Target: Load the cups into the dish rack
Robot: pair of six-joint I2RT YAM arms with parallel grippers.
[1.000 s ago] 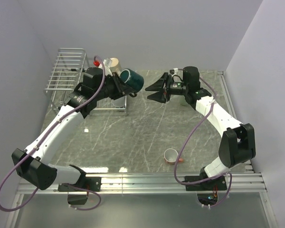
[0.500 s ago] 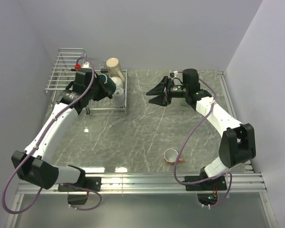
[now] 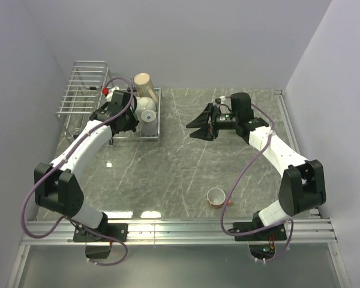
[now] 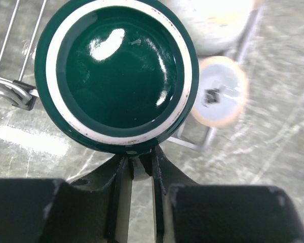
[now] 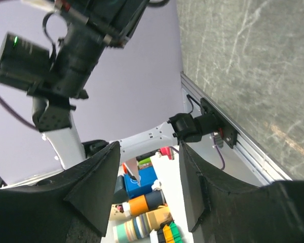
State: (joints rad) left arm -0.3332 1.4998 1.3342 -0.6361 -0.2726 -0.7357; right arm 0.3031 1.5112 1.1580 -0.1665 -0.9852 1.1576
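Observation:
A dark green cup (image 4: 116, 71) fills the left wrist view, its round face ringed in white. My left gripper (image 4: 140, 161) is shut on its handle, low over the dish rack (image 3: 84, 90). From above, that gripper (image 3: 131, 115) sits at the rack's flat tray and mostly hides the cup. A tall beige cup (image 3: 143, 81) and two pale cups (image 3: 149, 114) stand in the tray beside it. A small orange-red cup (image 3: 216, 196) rests on the table near the front. Over the table's middle my right gripper (image 3: 198, 123) is open and empty, turned on its side (image 5: 148, 147).
The rack's tall barred section (image 3: 87, 75) rises at the back left by the wall. A rack wire and clip (image 4: 12, 91) lie just left of the held cup. A metal rail (image 3: 186, 228) runs along the near table edge, past the arm bases.
My left gripper has carried the dark green cup leftward and down, from beside the rack to over its tray. The right gripper has stayed open and nearly still.

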